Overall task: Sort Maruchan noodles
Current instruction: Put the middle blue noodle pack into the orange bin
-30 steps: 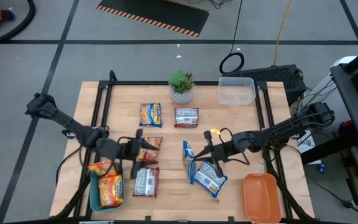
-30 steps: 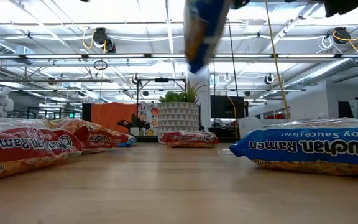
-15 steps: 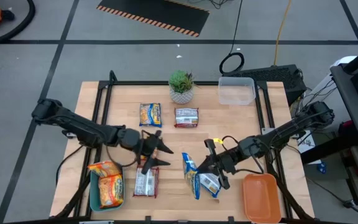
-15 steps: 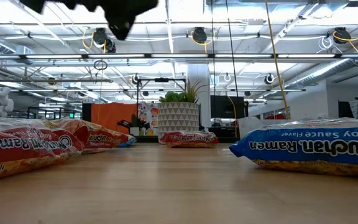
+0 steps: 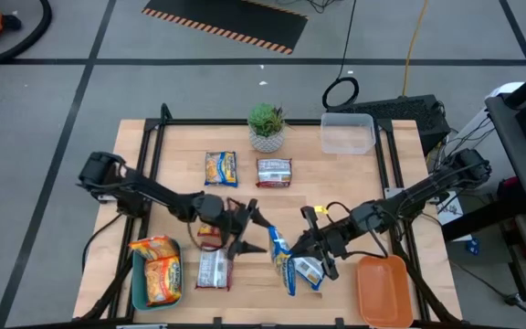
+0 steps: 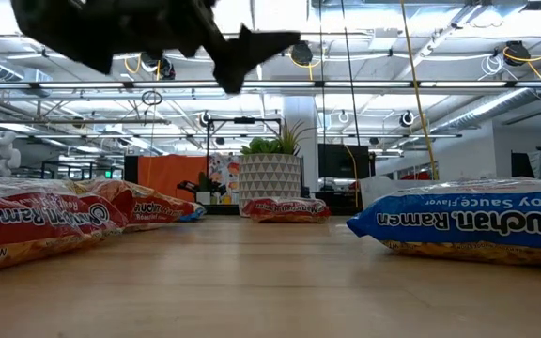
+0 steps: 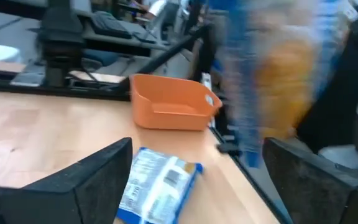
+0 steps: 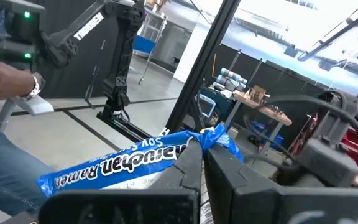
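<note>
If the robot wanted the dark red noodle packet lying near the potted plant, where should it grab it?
Probably from straight above, pinching across the short width of the dark red packet. It lies flat on the table, clear of the orange packet beside it, so its long edges look open to fingers.

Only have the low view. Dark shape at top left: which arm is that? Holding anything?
Observer: That's the left gripper, jaws open and empty, above the middle of the wooden table.
Operator: And the right one?
Observer: The right gripper is shut on a blue-and-white plastic ramen packet, held up off the table close to the left gripper.
Operator: Any bin near it?
Observer: An orange oblong plastic tray, empty, sits beside it at the table's right front corner.
</note>
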Controlling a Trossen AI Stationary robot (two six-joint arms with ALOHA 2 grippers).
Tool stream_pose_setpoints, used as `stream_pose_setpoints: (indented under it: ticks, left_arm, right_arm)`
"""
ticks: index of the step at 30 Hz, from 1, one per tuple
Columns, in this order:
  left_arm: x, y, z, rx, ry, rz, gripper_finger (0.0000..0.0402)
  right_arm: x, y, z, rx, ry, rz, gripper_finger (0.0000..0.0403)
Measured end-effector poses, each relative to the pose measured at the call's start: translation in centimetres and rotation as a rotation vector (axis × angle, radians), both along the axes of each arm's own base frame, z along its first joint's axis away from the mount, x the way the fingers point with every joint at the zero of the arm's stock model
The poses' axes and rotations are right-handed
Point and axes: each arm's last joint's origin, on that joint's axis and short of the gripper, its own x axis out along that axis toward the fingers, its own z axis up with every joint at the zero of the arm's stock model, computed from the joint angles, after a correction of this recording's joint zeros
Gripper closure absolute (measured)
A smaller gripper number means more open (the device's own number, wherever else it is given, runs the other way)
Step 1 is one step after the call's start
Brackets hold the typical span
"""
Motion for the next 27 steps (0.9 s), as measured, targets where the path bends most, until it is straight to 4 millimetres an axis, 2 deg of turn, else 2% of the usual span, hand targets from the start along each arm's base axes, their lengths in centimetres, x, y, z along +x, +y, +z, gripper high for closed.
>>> stream_pose_setpoints:
  ticks: [7, 17, 22, 27]
  left_arm:
    - [1.1, -0.1, -0.9, -0.101, -0.098, -0.177, 0.0037]
    - [1.9, -1.9, 0.0, -0.105, -0.185, -0.329, 0.0037]
    - [1.9, -2.9, 0.4, -0.079, -0.218, -0.364, 0.0037]
    - [1.9, -3.0, 0.5, -0.054, -0.241, -0.345, 0.0037]
  right_arm:
    - [0.1, -0.1, -0.1, -0.005, 0.012, -0.004, 0.0403]
    - [0.2, -0.3, -0.5, -0.020, 0.044, -0.011, 0.0403]
    - [0.2, -0.4, -0.6, -0.023, 0.058, -0.017, 0.0403]
    - [0.3, -0.5, -0.7, -0.026, 0.066, -0.021, 0.0403]
